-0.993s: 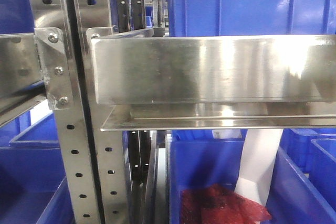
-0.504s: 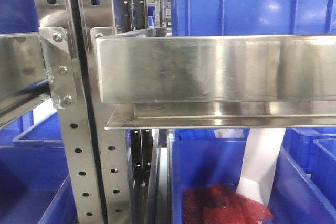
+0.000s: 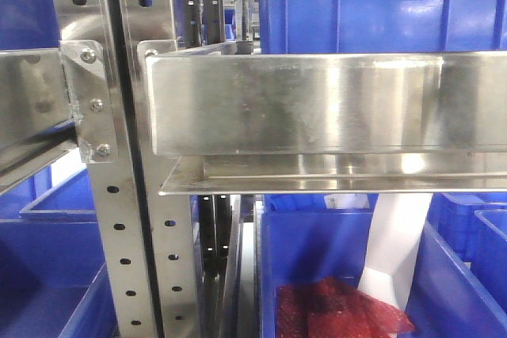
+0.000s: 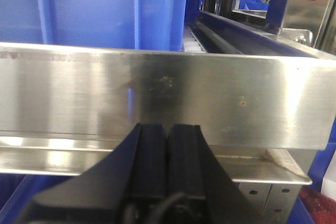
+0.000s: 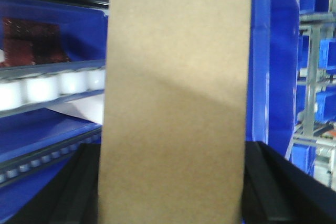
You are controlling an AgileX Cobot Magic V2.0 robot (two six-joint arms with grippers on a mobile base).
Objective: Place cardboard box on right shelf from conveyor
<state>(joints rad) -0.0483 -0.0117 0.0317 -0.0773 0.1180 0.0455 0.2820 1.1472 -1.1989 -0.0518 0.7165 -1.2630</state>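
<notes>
Two arms are up at the rack, and I judge this to be the carry-to-shelf step, with the set-down not yet made. On my left, the left gripper [image 4: 167, 145] has its fingers pressed together on nothing, parked just in front of the steel lip of the left shelf. Over on the right, the cardboard box [image 5: 176, 103] fills the right wrist view, standing between the black fingers [image 5: 273, 182] of the right gripper [image 5: 173, 192], which hold it by its sides. From the front, only a brown corner of it shows at the top edge, above the right shelf's lip and in front of a blue bin [image 3: 396, 21]. Next I would need to clear the tall lip, then lower. I cannot see the shelf floor behind the lip, the conveyor, or the box's lower end.
</notes>
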